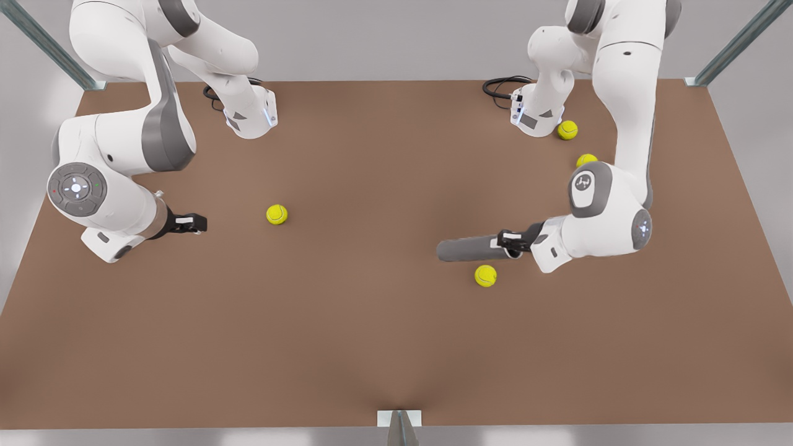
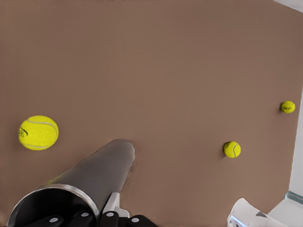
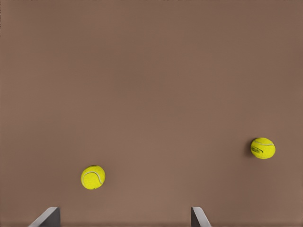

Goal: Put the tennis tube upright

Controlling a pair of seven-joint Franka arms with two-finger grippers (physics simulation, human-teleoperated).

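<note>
- So far, the tennis tube (image 1: 471, 249) is gripped at its open end by the left gripper (image 1: 509, 242), lying on the brown table (image 1: 372, 341).
- Beside it, a tennis ball (image 1: 486, 275) is seen.
- Well apart from it, the right gripper (image 1: 197, 223) is kept waiting, jaws spread wide.
- Tilting upright is judged undone.

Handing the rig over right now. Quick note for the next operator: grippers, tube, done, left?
Left gripper, at the front view's right: shut on the tennis tube, gripping its open end.
Right gripper, at the front view's left: open, holding nothing, waiting high over the table.
Tube: lying on its side, pointing toward the front view's left, one tennis ball close beside it.
Done: tube grasped.
Left: tilt it upright, set it down, release.
</note>
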